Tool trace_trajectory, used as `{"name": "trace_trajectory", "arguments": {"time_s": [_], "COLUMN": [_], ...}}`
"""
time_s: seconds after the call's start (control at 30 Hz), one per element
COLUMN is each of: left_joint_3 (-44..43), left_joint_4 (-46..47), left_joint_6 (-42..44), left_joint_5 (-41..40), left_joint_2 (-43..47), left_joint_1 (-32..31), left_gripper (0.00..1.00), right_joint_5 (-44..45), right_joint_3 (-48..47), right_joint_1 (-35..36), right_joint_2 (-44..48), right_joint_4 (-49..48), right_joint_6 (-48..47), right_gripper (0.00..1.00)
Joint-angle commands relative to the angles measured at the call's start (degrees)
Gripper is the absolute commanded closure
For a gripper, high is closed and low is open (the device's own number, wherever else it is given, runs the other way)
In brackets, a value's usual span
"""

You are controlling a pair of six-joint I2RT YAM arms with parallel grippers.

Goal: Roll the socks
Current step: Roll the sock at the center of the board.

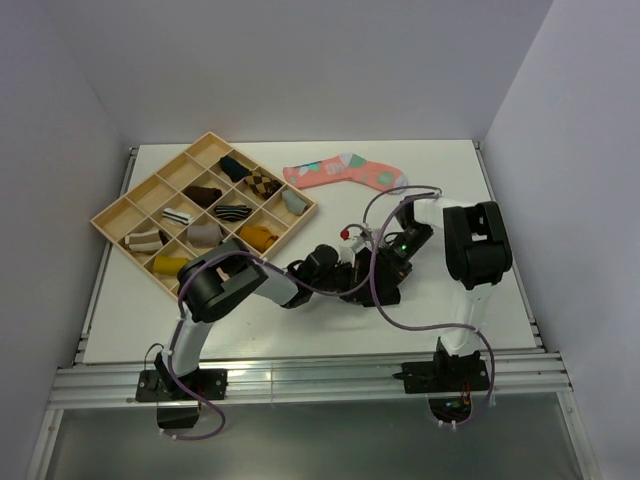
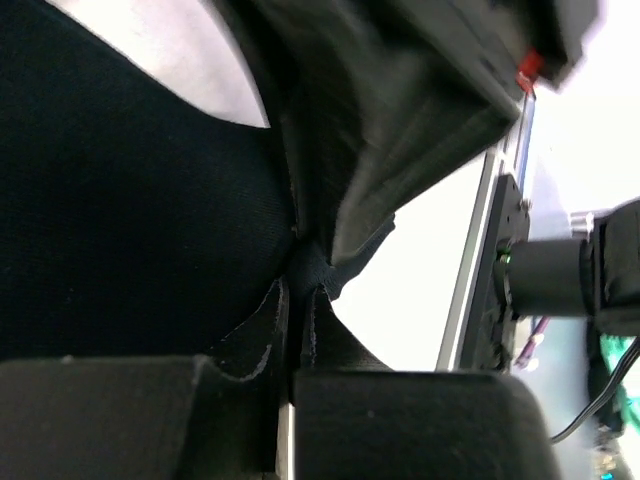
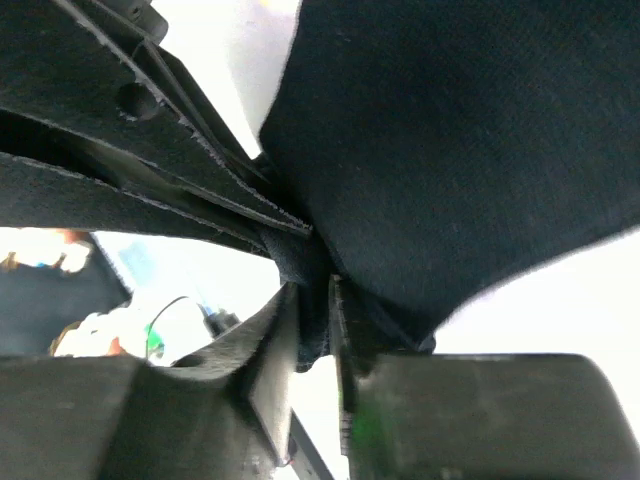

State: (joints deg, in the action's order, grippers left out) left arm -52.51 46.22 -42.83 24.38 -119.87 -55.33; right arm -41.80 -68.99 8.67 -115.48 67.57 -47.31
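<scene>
Plainly the rolling is under way and not finished. The soft plain black sock [image 2: 130,200] sits between the two arms, over the middle of the white worktop [image 1: 450,180] toward its near side. The left jaws are clamped tight on a bunched fold of it. The right jaws stand a narrow slit apart with another fold of the black sock lying in the slit; whether they grip it I cannot tell. In both wrist views the cloth spreads from the pinch as a broad loose sheet, not a tight bundle, so I judge the rolling and tucking of this one are left to do. A mustard-yellow bundle [image 1: 258,237] lies in a near-right compartment of the pale wooden divided tray [image 1: 150,176] at the far left, possibly the other sock already done. A pink patterned sock [image 1: 335,172] lies flat at the far side, untouched
</scene>
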Motion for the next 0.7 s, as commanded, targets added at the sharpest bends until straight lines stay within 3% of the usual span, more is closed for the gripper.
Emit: {"name": "trace_trajectory", "arguments": {"time_s": [0.0, 0.2, 0.4, 0.67], "left_joint_3": [-3.0, -2.4, -1.0, -6.7], "left_joint_4": [-15.7, -24.2, -28.9, -44.3], "left_joint_6": [-3.1, -10.3, -11.8, -5.4], "left_joint_5": [-3.8, 1.7, 14.2, 23.7], "left_joint_2": [0.5, 0.7, 1.3, -0.3], "left_joint_1": [0.0, 3.3, 8.5, 11.5], "left_gripper": [1.0, 1.0, 1.0, 1.0], "right_joint_5": [4.6, 10.4, 10.6, 6.1], "right_joint_3": [2.8, 10.6, 17.2, 23.4], "right_joint_1": [-0.3, -0.3, -0.4, 2.8], "right_joint_2": [7.0, 20.8, 31.5, 42.5], "right_joint_4": [-8.3, -20.9, -25.9, -22.1], "right_joint_6": [2.9, 6.7, 2.1, -12.3], "right_gripper": [0.71, 0.52, 0.51, 0.5]}}
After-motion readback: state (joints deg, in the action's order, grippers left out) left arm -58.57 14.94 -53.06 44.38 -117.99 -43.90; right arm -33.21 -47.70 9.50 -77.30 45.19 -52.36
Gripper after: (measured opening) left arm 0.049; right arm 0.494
